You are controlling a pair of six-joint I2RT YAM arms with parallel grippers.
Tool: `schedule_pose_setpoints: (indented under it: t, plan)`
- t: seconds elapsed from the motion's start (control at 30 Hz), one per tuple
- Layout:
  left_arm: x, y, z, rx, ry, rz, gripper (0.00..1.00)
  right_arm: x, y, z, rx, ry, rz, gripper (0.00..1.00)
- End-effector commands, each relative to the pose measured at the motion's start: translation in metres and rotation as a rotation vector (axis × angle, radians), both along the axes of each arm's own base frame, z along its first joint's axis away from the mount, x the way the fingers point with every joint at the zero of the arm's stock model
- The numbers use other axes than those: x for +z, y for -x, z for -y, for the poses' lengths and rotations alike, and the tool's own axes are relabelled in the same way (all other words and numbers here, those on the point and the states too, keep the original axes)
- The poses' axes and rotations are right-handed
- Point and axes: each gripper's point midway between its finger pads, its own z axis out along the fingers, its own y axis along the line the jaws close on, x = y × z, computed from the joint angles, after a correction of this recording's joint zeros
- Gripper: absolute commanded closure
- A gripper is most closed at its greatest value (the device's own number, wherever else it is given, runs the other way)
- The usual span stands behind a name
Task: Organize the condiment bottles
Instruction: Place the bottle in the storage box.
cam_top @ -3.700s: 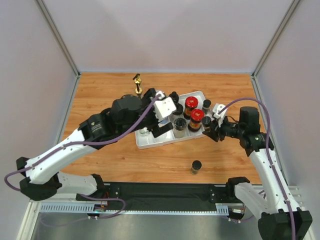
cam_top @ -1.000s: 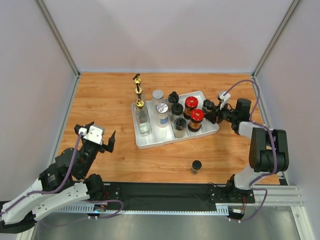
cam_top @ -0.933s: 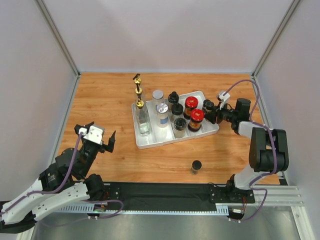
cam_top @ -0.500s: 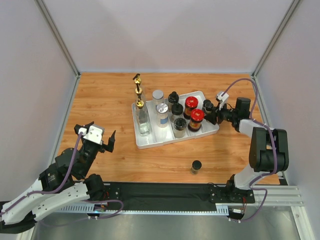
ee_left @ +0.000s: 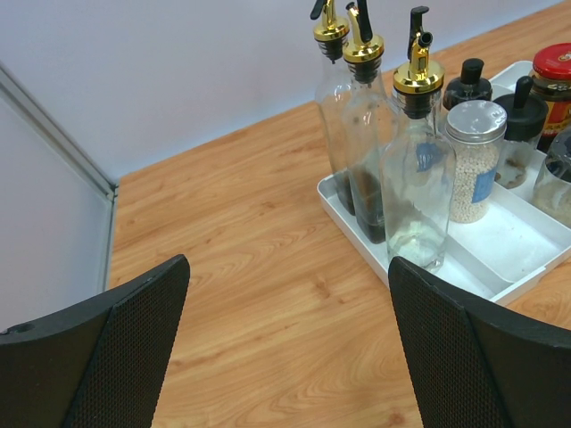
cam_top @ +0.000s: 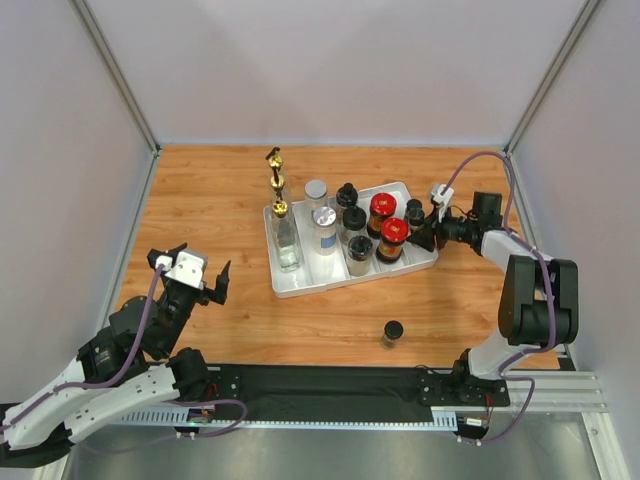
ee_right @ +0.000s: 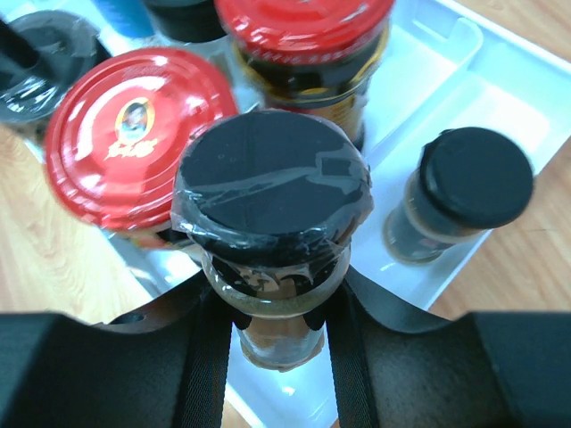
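Compared with the earliest top view, the left arm has withdrawn from above the white tray [cam_top: 300, 289] to the near left of the table [cam_top: 210, 200]. The left gripper [ee_left: 287, 267] now hangs over bare wood with its jaws fully spread and nothing between them. Over the last second this arm has not moved. The right gripper [ee_right: 272, 332] has shifted only slightly along the right end of the tray and remains clamped. Its two fingers [ee_right: 207, 352] press against opposite sides of the glass body of a black-capped spice jar [ee_right: 272, 192], just below the film-wrapped cap. The held jar is upright and sits over the right-hand compartment of the tray. Whether its base touches the tray floor cannot be determined. A second black-capped jar [ee_right: 475, 178] stands in the same compartment, just beside the held jar and clear of the fingers. Two red-lidded jars [ee_right: 134, 138] stand close on the other side, in the next compartment. Three tall gold-spouted bottles [ee_left: 416, 187] stand in a row in the left compartment, with a silver-lidded jar [ee_left: 474, 160] just beside them, all well apart from the left jaws. One further black-capped jar [cam_top: 392, 332] stands alone on the table, near the front edge and away from both grippers.
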Motion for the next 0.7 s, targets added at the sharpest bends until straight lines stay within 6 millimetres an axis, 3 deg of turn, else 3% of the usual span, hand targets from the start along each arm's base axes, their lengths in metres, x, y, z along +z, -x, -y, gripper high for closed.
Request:
schedule_pose_setpoints:
  t: [0.0, 0.13, 0.3, 0.43, 0.63, 0.67]
  plan:
    - [0.004, -0.001, -0.003, 0.018, 0.027, 0.012, 0.0, 0.023, 0.017, -0.005, 0.086, -0.006, 0.11, 0.64]
    - [0.003, -0.001, -0.003, 0.018, 0.026, 0.011, 0.0, 0.037, 0.026, 0.001, 0.074, 0.049, 0.128, 0.64]
    - [0.004, -0.001, -0.001, 0.013, 0.031, 0.015, 0.0, 0.024, 0.045, 0.013, 0.053, 0.135, 0.087, 0.63]
    - [0.005, -0.001, -0.002, 0.013, 0.036, 0.013, 0.0, 0.017, 0.042, 0.02, 0.015, 0.163, 0.092, 0.62]
    - [0.005, -0.001, -0.002, 0.012, 0.038, 0.015, 0.0, 0.025, 0.024, 0.025, 0.004, 0.173, 0.085, 0.6]
    - [0.004, -0.001, -0.001, 0.012, 0.038, 0.015, 0.0, 0.017, 0.027, 0.023, 0.018, 0.163, 0.034, 0.6]
